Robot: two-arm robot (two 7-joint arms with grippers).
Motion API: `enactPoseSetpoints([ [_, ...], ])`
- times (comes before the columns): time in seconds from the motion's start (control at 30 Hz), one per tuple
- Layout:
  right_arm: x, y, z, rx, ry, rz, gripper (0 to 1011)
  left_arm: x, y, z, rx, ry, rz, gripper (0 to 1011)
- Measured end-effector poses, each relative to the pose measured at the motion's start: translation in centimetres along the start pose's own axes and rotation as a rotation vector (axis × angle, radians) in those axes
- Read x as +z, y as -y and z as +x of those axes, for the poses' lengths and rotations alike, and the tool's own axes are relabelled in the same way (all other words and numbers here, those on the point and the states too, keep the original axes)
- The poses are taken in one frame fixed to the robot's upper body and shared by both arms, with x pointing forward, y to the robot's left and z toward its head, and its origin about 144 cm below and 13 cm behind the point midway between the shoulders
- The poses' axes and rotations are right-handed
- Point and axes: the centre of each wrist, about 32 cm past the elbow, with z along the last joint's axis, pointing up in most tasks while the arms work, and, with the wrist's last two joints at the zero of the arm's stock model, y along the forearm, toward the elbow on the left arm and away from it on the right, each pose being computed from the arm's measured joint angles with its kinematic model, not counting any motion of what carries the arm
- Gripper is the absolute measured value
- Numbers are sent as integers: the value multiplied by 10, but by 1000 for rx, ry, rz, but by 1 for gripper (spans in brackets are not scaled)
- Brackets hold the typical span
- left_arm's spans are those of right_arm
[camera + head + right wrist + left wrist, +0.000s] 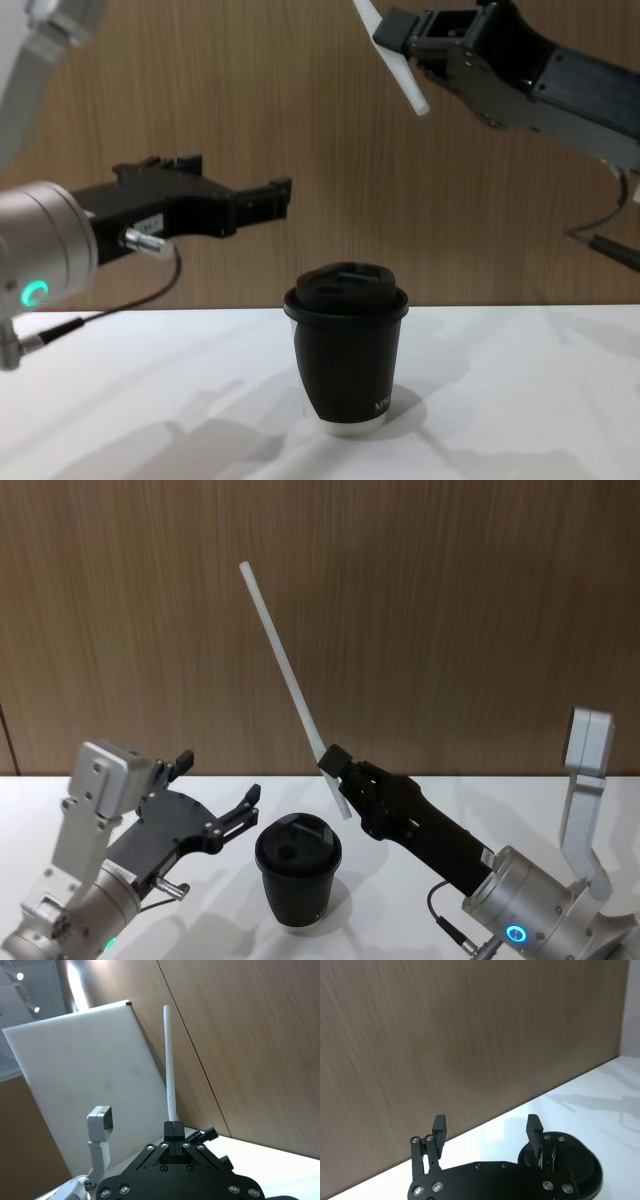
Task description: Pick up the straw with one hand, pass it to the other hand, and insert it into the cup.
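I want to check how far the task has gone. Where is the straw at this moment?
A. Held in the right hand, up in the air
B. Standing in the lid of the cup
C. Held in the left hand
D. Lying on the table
A: the right hand is shut on the straw, whose lower end is higher than the cup and not in it, while the left hand is open and holds nothing.

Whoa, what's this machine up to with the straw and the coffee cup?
The robot's right hand is shut on a long, thin white drinking straw, gripping it near its lower end and holding it tilted in the air, higher than a lidded black paper coffee cup on the white table. The left hand hangs open and empty beside the cup. The straw is not in the cup yet.
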Motion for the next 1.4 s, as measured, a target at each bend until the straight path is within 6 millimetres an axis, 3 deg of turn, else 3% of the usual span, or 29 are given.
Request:
enactPoseSetpoints([
  [0.9,-1,-1,0,10,-7,0,0,40,-34,42,-205,-203,-123,1003],
  [1.4,-1,-1,0,11,-8,1,0,44,-35,51,-288,-317,-194,1003],
])
